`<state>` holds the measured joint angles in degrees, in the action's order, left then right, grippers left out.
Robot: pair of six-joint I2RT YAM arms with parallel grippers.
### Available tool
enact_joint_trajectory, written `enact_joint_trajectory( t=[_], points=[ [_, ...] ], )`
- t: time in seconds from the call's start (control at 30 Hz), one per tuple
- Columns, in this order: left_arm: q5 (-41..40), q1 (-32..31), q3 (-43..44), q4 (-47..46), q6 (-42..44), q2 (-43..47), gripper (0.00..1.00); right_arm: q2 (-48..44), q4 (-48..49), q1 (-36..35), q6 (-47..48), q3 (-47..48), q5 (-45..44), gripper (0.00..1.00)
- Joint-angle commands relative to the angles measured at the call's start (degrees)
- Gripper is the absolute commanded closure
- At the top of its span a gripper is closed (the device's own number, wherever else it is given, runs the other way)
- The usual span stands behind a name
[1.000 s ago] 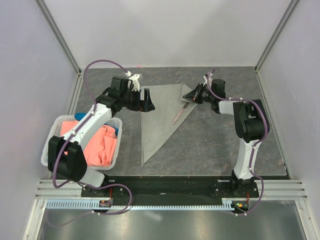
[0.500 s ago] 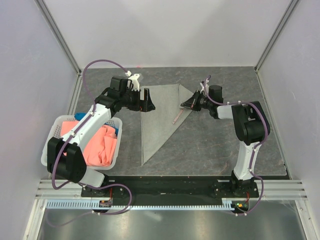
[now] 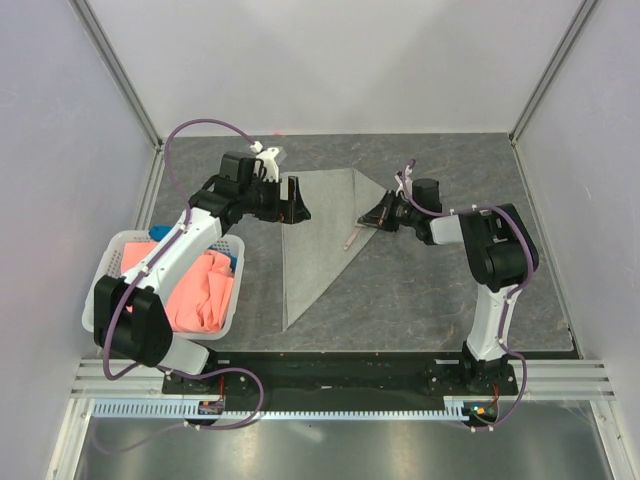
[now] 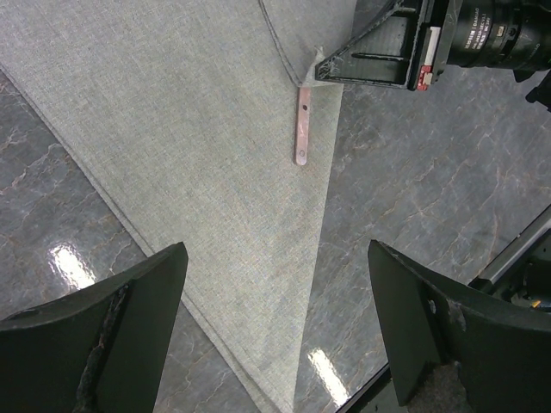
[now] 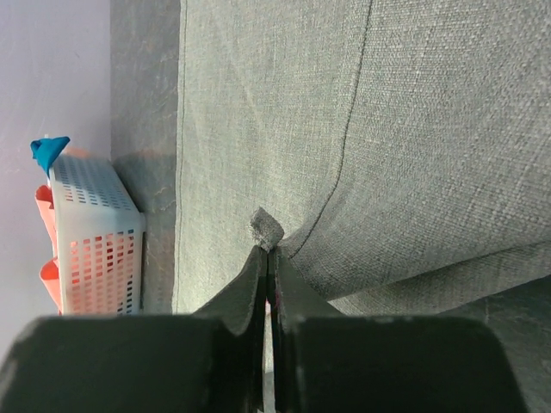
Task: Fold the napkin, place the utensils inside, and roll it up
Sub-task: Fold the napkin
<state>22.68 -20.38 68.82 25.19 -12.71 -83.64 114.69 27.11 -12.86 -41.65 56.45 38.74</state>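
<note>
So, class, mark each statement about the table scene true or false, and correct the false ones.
1. The right gripper is shut on a corner of the napkin. True.
2. The left gripper is closed around the stick. False: it is open, holds nothing and hangs over the napkin's left side.
3. The stick lies on the napkin, near its right edge. True.
4. The orange cloth is spread on the table beside the napkin. False: it sits inside the white basket.
</note>
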Motion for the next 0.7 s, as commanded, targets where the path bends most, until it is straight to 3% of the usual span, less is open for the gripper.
enact_joint_trajectory(
  t=[0.0, 0.23, 0.43, 0.67],
  points=[
    [1.3, 0.1, 1.3, -0.8, -1.2, 2.0, 0.07, -2.5, 3.1, -0.7, 1.6, -0.9, 0.3, 0.86],
    [1.3, 0.0, 1.3, -0.8, -1.2, 1.9, 0.07, -5.2, 0.7, -0.8, 3.0, -0.7, 1.4, 0.53],
    [1.1, 0.0, 1.3, -0.9, -1.5, 1.5, 0.07, -10.5, -5.9, -1.0, 6.7, 0.0, 2.9, 0.43],
    [-2.1, -0.7, -0.5, -1.0, -2.6, 2.3, 0.08, -17.1, -14.3, -1.4, 12.6, 1.1, 2.0, 0.43]
  ],
)
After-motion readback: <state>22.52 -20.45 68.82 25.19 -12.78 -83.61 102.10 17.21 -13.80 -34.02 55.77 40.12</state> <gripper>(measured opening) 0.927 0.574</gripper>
